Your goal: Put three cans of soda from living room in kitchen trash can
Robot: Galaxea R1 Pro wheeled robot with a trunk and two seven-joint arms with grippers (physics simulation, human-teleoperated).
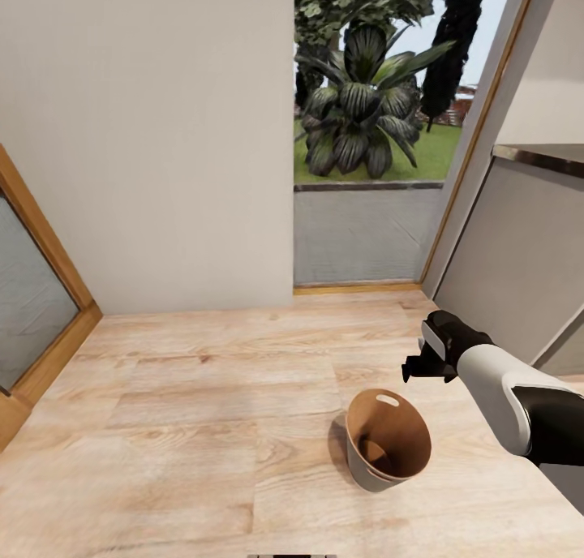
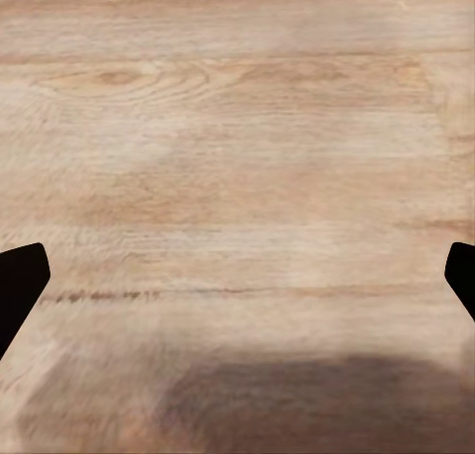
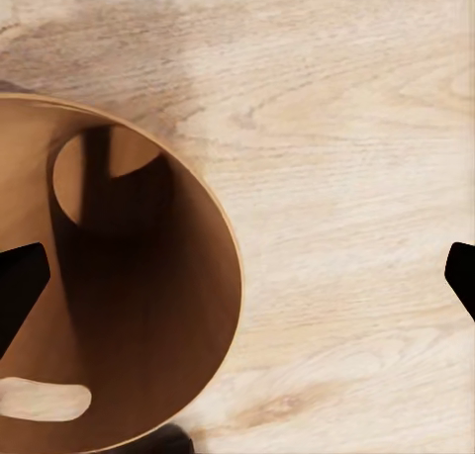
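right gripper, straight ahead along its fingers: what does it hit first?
Probably the rim of the trash can. The right gripper, open and empty, centres near the can's rim, so it would likely clip that rim; depth is unclear.

I am standing in a room of a home, in the kitchen part. I am looking down at a light wood floor made of long boards. A grey cabinet with a dark countertop is sitting by my right side. A plain pale wall is facing me. Next to it a tall glass pane with a wood frame is showing a big leafy plant and green grass outside.
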